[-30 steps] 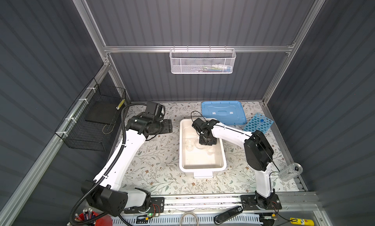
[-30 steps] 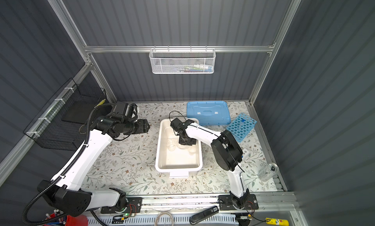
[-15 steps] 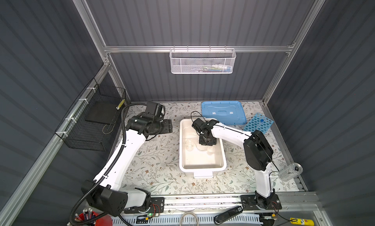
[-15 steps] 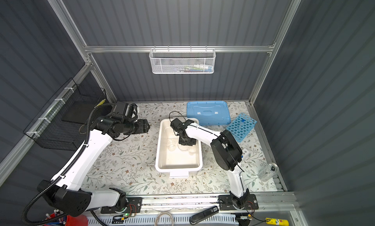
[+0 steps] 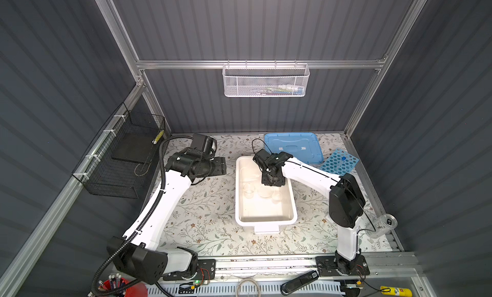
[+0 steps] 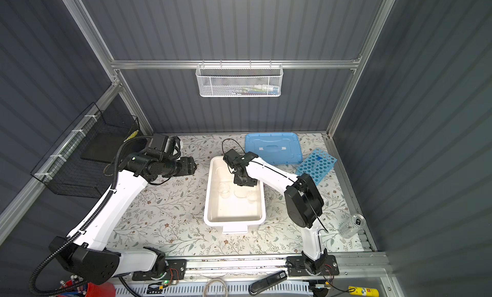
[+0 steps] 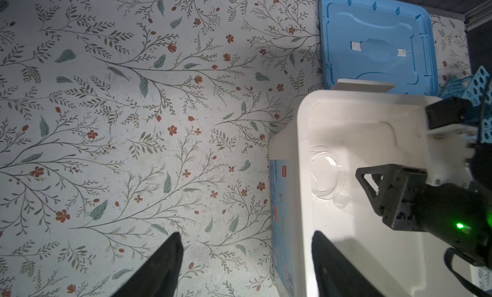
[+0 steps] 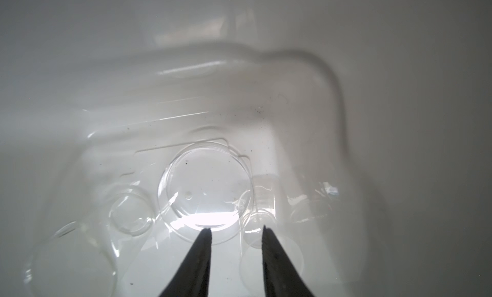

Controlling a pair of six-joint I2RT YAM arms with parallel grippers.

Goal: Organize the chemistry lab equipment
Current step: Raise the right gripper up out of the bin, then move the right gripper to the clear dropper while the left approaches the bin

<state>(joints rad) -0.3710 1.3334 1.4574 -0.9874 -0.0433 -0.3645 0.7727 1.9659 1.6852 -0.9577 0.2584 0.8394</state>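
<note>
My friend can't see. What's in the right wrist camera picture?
The black right gripper, jaws slightly apart, hovers above a large clear round dish inside a white plastic tub. Smaller clear beakers stand beside the dish.

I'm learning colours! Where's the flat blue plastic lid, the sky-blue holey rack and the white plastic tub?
flat blue plastic lid (image 5: 292,148): top view, its middle.
sky-blue holey rack (image 5: 336,166): top view, its holed face.
white plastic tub (image 5: 237,191): top view, its left rim.

- dark grey ribbed walls (image 5: 266,29) all round, aluminium frame (image 5: 186,64) along the edges
- floral table cover (image 5: 207,207) spread out below the right pincer (image 5: 272,184)
- white mesh basket (image 5: 266,82) high on the back wall, behind that pincer
- black wire basket (image 5: 119,159) on the side wall, well off to its left
</note>
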